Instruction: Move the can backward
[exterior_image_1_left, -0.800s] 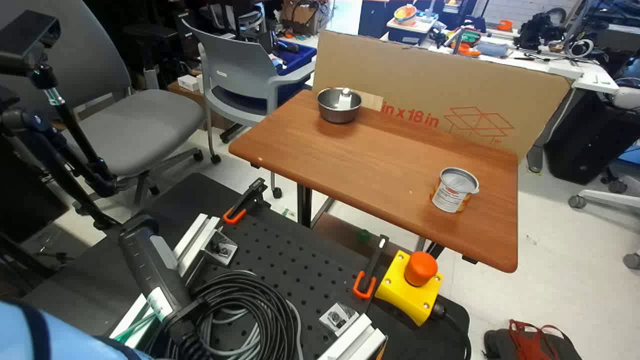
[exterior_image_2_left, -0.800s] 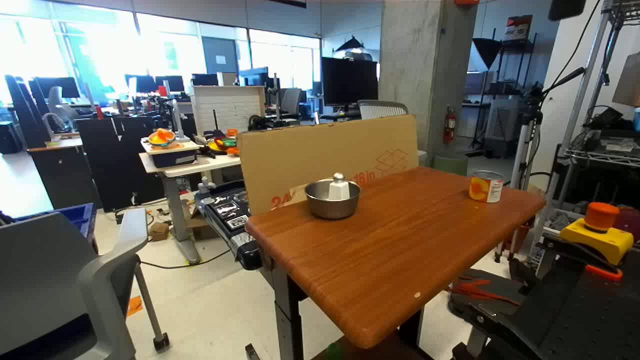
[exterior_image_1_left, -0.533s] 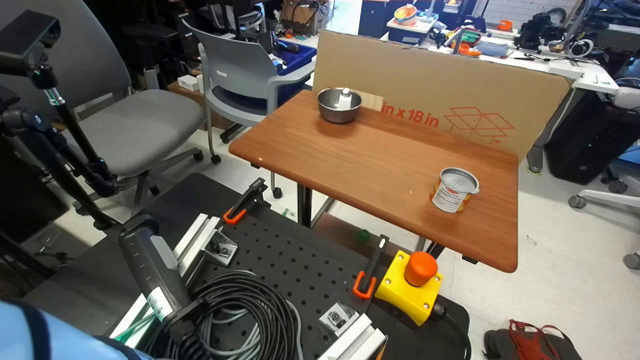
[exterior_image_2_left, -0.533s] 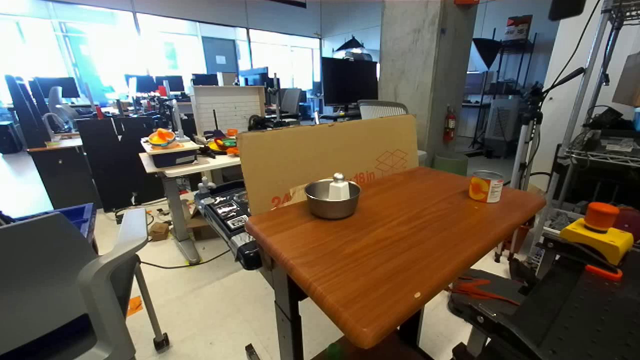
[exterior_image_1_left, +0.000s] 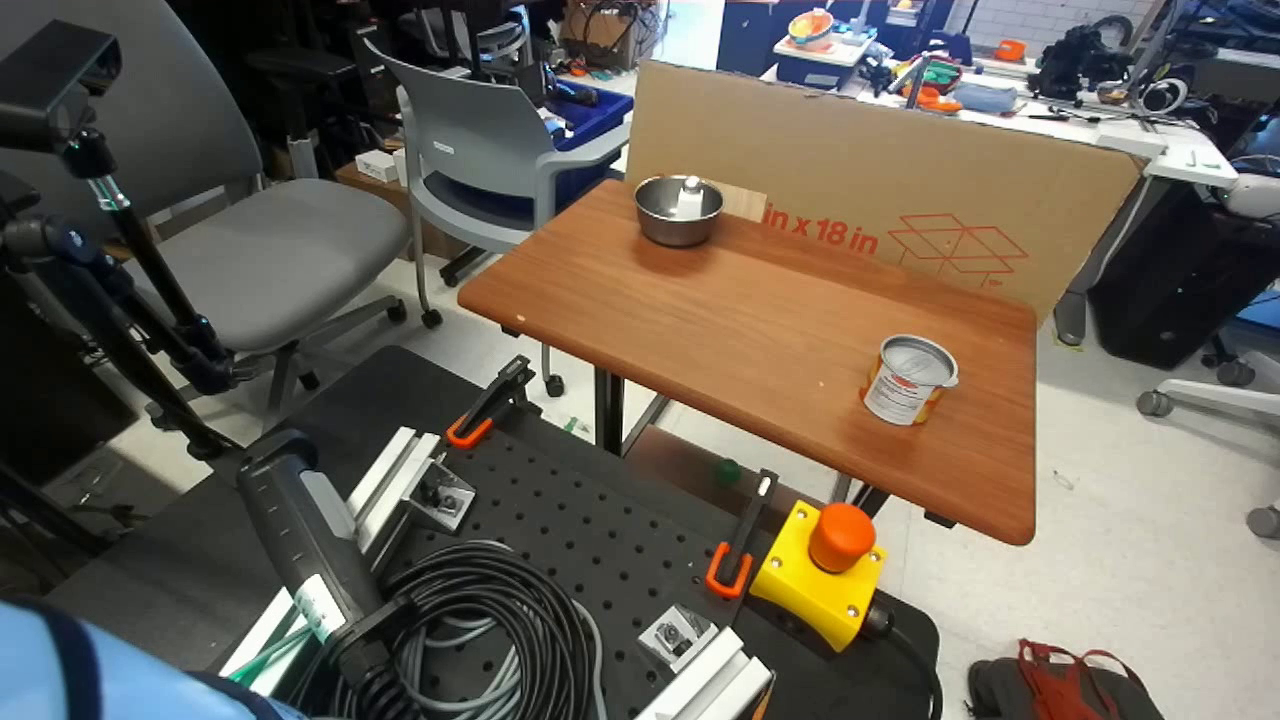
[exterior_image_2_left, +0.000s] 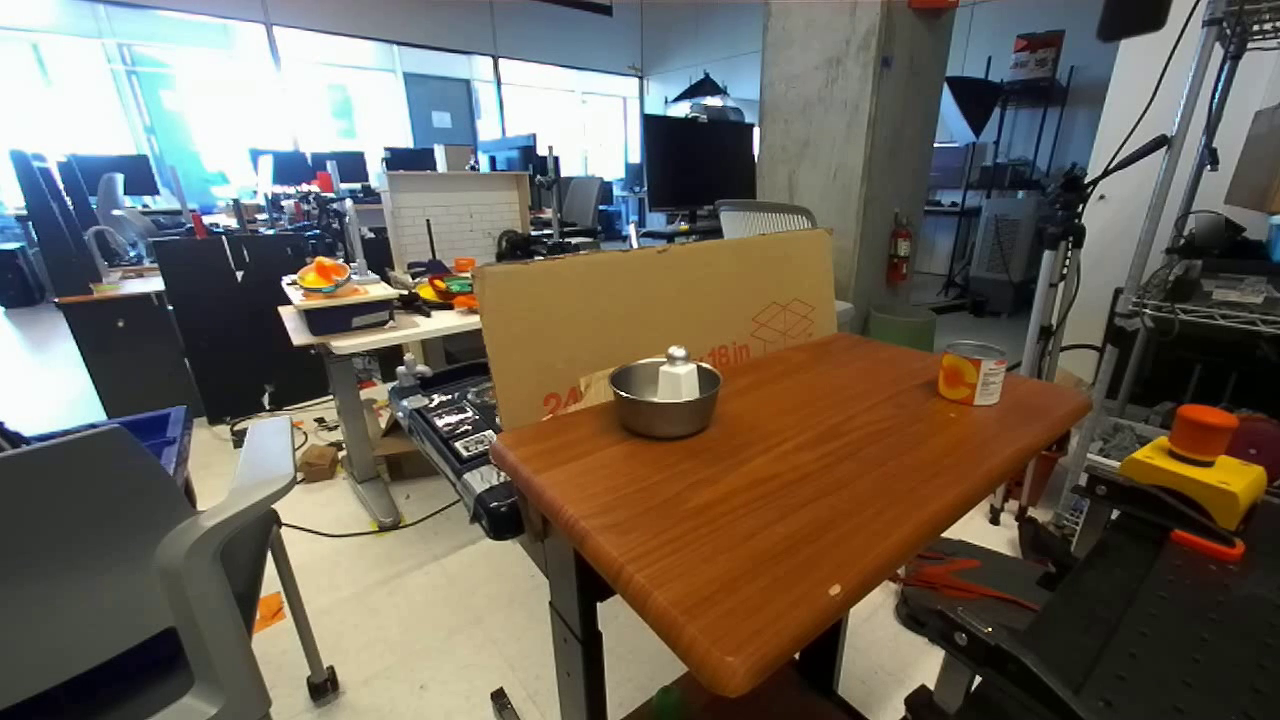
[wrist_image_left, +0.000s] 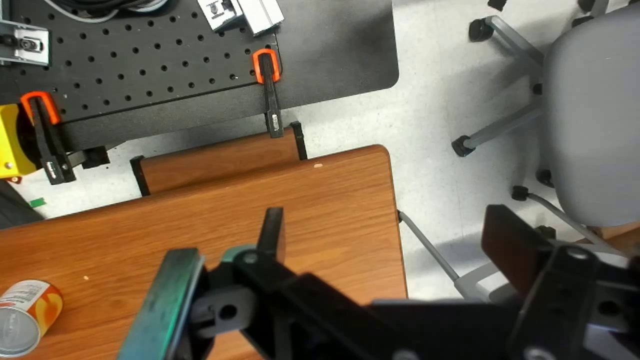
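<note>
The can (exterior_image_1_left: 908, 380) stands upright on the wooden table (exterior_image_1_left: 740, 310) near its right end in an exterior view. It has a pale rim, a white label and an orange side; its orange peach picture faces the camera in an exterior view (exterior_image_2_left: 972, 375). In the wrist view the can (wrist_image_left: 31, 315) is at the lower left edge, partly cut off. My gripper (wrist_image_left: 385, 225) shows only in the wrist view. Its fingers are wide apart with nothing between them. It is above the table's end, well away from the can.
A steel bowl (exterior_image_1_left: 672, 228) holding a white object (exterior_image_2_left: 679, 378) stands on the table. A cardboard panel (exterior_image_1_left: 850, 150) rises behind the table. A black perforated bench (exterior_image_1_left: 580, 490) with clamps, cables and a yellow box with a red button (exterior_image_1_left: 820, 580) adjoins. Grey chairs (wrist_image_left: 595, 125) stand beyond.
</note>
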